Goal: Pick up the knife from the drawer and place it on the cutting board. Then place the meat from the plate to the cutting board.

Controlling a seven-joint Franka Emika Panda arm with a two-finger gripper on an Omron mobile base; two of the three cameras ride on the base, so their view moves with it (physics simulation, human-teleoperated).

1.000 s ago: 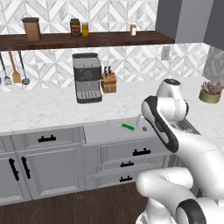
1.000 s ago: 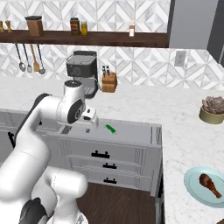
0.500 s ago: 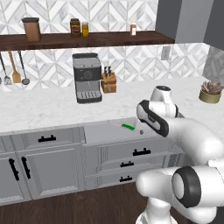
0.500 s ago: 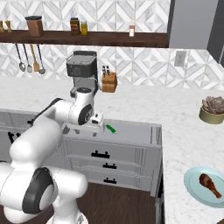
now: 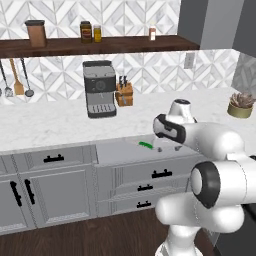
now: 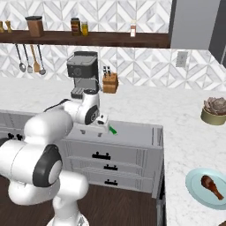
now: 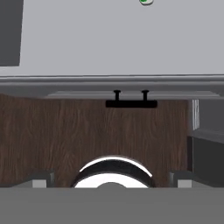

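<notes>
The gripper [image 6: 102, 120] hangs over the open drawer [image 6: 137, 132] with its fingers [image 7: 41, 178] spread wide and nothing between them; in the hand view the two dark tips sit at the bottom corners, far apart, with the drawer's flat grey inside stretching ahead of them; the knife [image 6: 112, 129] lies on that grey floor beyond the fingers and slightly to one side, not touching them, its green handle barely showing while the blade can't be made out; in the left base view the knife [image 5: 146, 145] rests just beside the gripper [image 5: 167, 148], towards the drawer's middle; a sliver of green at the top edge of the hand view is probably the knife's handle [image 7: 146, 1]; well away from the fingers, on the counter to the far side of the drawer, the meat [image 6: 212, 186] sits on the pale plate [image 6: 194, 185].
</notes>
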